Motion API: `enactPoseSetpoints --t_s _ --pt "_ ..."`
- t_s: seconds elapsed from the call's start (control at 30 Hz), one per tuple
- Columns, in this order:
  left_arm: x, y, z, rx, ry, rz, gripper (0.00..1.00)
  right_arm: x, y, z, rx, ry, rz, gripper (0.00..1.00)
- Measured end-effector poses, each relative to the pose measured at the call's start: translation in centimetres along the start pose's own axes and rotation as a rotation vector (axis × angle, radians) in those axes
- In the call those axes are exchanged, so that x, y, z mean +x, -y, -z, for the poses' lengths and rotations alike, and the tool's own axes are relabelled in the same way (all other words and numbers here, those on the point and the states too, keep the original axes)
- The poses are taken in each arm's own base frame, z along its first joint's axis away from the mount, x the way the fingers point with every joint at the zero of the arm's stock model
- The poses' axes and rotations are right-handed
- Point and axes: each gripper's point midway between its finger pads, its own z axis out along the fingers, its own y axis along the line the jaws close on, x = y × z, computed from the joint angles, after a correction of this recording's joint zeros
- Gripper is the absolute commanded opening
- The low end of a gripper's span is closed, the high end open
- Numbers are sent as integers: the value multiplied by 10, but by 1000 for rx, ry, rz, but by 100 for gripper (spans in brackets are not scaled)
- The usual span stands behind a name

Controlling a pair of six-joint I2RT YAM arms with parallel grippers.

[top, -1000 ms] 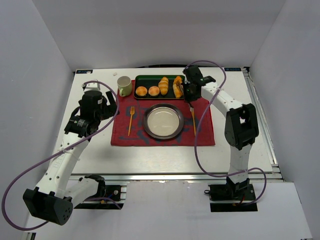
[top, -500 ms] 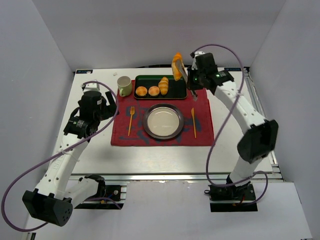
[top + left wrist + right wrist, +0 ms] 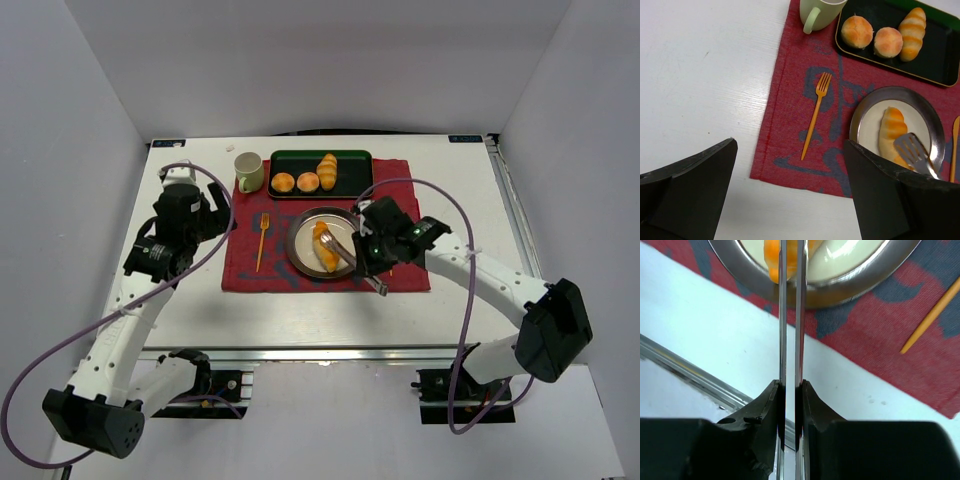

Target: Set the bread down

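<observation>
left gripper (image 3: 789, 141): fingers wide apart, over the table (image 3: 190, 300) left of the red mat (image 3: 250, 272) | bread (image 3: 323, 248): lying in the round plate (image 3: 296, 255) at mat centre | tongs (image 3: 347, 252): tips over the bread's middle | right gripper (image 3: 789, 388): clamped on the tongs' handles

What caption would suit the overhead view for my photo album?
Right gripper clamps metal tongs over the croissant lying on the plate; two buns and a roll sit in the tray.

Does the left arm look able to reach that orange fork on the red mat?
Probably yes: the fork lies alone on the mat just ahead of the left tool, which is open, with nothing between them.
</observation>
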Motion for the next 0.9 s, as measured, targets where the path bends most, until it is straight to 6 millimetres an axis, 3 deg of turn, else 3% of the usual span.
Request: enactPoseSetpoints --t_s 0.1,0.33,0.53,0.6,0.73,0.9 --pt "-2 1 3 8 9 10 98 19 -1 -12 8 -45 -7 0" --pt "-1 0 5 9 8 13 98 22 -6 -21 33 -47 -2 4" --pt "-1 1 6 12 8 17 98 21 -7 -21 51 -38 -1 19" --pt "-1 1 6 12 7 17 98 20 -7 -20 54 -35 -2 37" --pt "-1 1 6 11 7 17 98 17 -7 -19 60 -26 -10 51" --pt "-2 0 9 13 12 18 98 14 -8 -20 59 -16 -17 58"
